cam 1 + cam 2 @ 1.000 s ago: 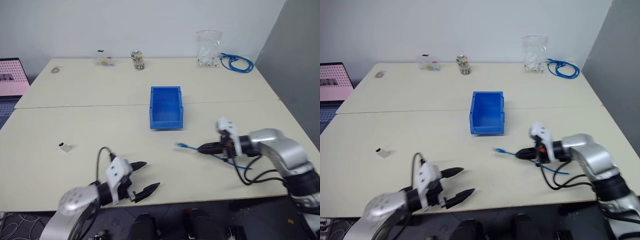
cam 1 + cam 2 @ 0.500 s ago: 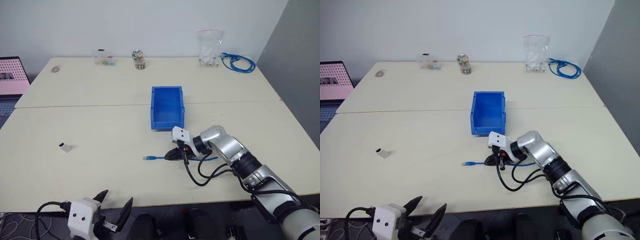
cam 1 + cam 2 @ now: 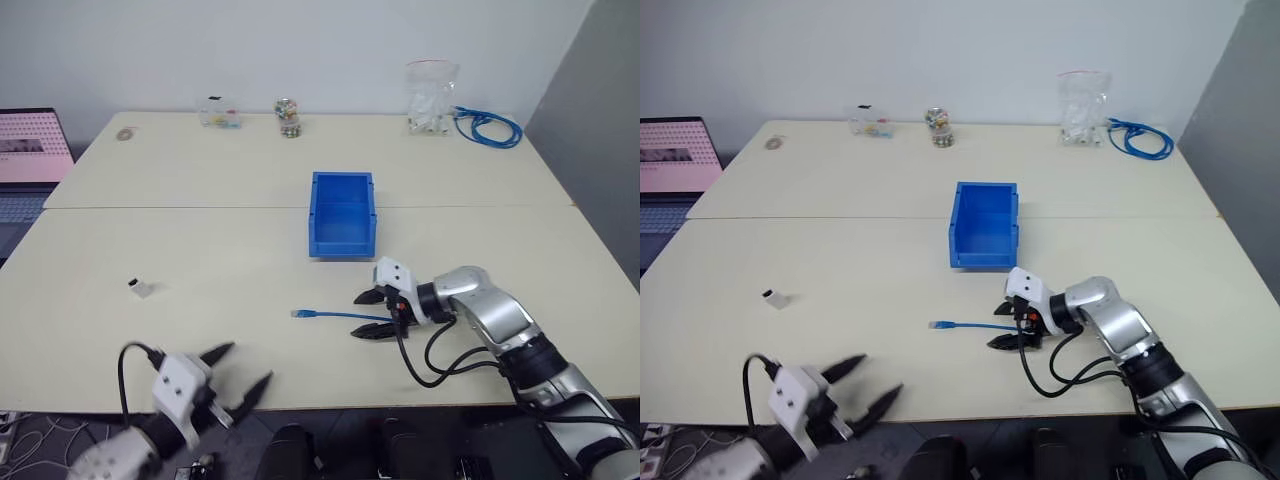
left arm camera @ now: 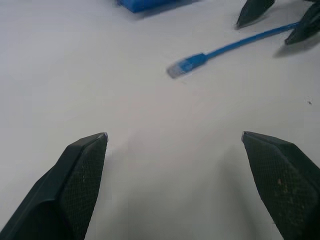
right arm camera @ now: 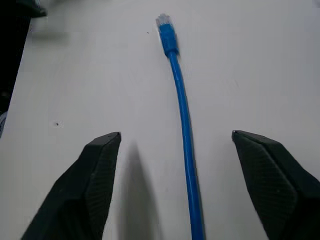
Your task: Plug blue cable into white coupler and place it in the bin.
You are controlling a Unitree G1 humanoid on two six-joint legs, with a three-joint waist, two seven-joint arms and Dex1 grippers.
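Blue cable (image 3: 335, 315): lying flat on the table (image 3: 200, 240), near of the bin, running left to right, with its right part passing between the right gripper's spread fingers.
Cable's plug end: pointing left, resting on the tabletop well clear of the gripper's fingertips; in the right wrist view (image 5: 181, 115) stretching straight out ahead between the two fingers.
Cable's look: thin, bright blue, single strand, nearly straight, ending in a small pale translucent plug.
Right gripper (image 3: 368, 314): released, fingers standing wide apart on either side of the cable, gripping nothing; whether a finger is touching the cable, cannot tell.
Left gripper (image 3: 235, 370): released, fingers splayed wide, hanging at the near edge of the table, left of the cable and well apart from it; grasping nothing.
Left wrist view: looking across bare tabletop toward the cable's plug (image 4: 187, 65), with the right gripper's two fingertips beyond it.
White coupler (image 3: 141, 289): sitting on the left part of the table, well apart from both grippers and from the cable; tiny white block with a dark face.
Bin (image 3: 343, 214): standing at mid-table, just far of the right gripper; small, rectangular, bright blue, open-topped.
Far edge: clear bag (image 3: 430, 97) of white parts and a coiled blue cable bundle (image 3: 490, 127) lying at the far right corner.
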